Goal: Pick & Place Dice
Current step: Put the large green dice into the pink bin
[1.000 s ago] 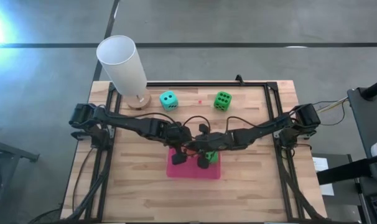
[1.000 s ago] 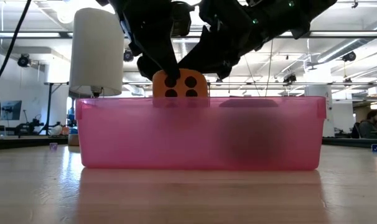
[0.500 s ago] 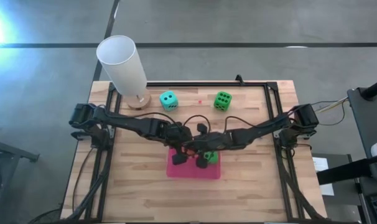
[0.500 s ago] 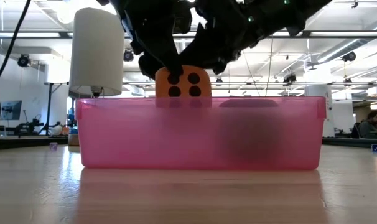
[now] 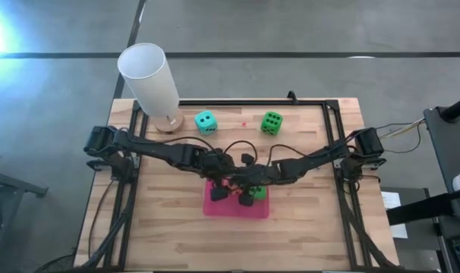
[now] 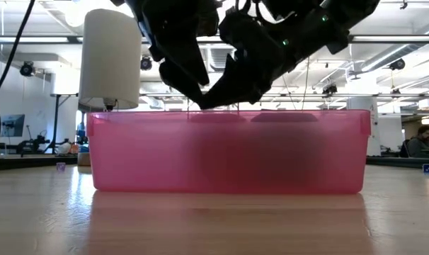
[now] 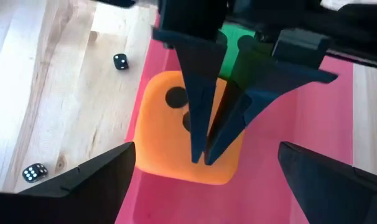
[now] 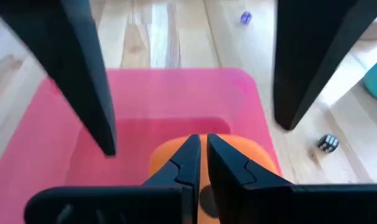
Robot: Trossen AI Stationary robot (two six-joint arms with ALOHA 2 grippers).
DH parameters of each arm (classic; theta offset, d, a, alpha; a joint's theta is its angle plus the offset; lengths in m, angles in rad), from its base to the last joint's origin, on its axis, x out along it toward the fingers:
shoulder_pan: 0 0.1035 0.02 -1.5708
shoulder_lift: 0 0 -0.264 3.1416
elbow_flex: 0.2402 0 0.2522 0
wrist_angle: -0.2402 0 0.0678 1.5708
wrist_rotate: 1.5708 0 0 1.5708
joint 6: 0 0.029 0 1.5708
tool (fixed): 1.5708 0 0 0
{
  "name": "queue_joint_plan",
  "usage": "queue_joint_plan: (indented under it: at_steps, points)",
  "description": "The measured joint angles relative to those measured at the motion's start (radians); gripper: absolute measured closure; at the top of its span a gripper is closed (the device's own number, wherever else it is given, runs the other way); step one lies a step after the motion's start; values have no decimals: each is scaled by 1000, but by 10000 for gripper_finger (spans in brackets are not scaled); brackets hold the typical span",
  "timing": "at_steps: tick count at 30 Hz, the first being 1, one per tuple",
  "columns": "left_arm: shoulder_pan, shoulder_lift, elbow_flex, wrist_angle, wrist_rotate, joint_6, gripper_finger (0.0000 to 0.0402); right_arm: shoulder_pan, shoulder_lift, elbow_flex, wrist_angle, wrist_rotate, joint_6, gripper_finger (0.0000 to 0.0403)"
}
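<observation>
Foam is our guess for the dice: light, soft cubes that give under pressure, best pinched across two opposite flat faces, not by the corners. The orange die (image 7: 170,137) lies inside the pink bin (image 6: 229,152), with one green die (image 7: 229,46) just to the right of it. The left hand (image 7: 207,149) hangs over the bin with its fingers spread wide on either side of the orange die, holding nothing. The right hand (image 8: 201,146) has its fingers pressed together, tips at the die's top face and nothing between them. The teal die (image 5: 206,121) and the second green die (image 5: 272,123) sit well apart on the wooden surface (image 5: 162,227), near a white cylinder (image 5: 150,80). Two tiny black dice (image 7: 120,61) lie beside the bin. Beyond is a bright open hall.
</observation>
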State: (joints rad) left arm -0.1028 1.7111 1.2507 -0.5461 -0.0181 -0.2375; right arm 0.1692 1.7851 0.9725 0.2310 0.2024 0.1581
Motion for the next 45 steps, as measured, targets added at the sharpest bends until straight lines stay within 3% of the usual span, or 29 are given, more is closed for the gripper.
queue_joint_plan:
  at_steps: [11,23,29,37,45]
  points:
    - [3,-43,0,-22,0,3,14,4,-87,1,0,8,-28,376]
    - [4,-154,0,-207,-1,3,18,3,-298,0,-236,13,-27,376]
    - [5,-208,-15,-255,-8,2,26,-2,-447,-1,-325,118,16,376]
    - [6,-318,-66,-248,-93,-33,34,-7,-597,0,-375,115,30,376]
    - [6,-470,-167,-210,-140,-85,36,-102,-650,14,-511,114,187,376]
